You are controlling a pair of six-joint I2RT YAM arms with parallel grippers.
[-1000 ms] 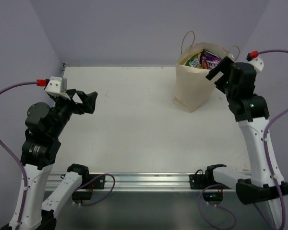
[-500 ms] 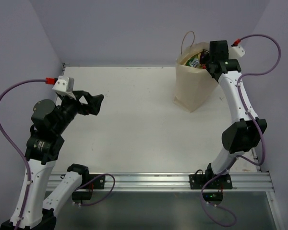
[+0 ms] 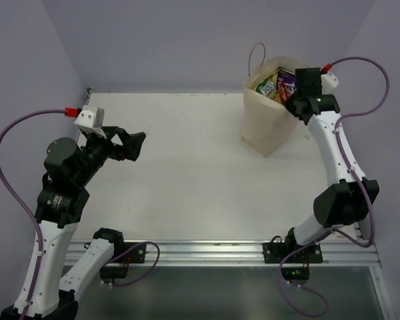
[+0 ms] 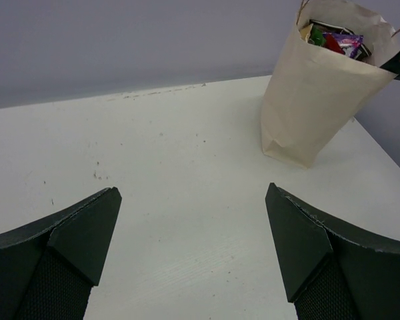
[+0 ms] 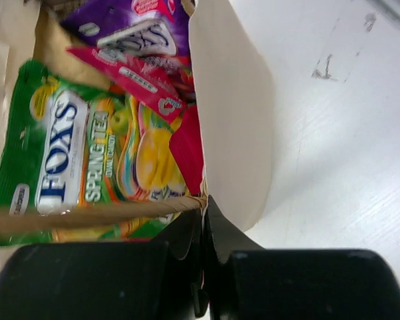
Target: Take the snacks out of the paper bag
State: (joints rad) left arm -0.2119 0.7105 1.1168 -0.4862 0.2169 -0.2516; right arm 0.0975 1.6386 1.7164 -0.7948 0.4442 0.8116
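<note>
Right gripper [image 5: 204, 217] pinches the matte cream paper bag [image 5: 233, 113] at its rim, above a glossy, crinkled green Fox's packet [image 5: 67, 160]. Left gripper [image 4: 190, 247] gapes wide over the white table [image 4: 173, 167].

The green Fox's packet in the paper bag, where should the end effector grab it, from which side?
Probably the uncovered green edge of the green glossy Fox's packet, coming from above through the open mouth of the cream paper bag. The bag's walls block any side approach, and a red packet overlaps its other end.
</note>
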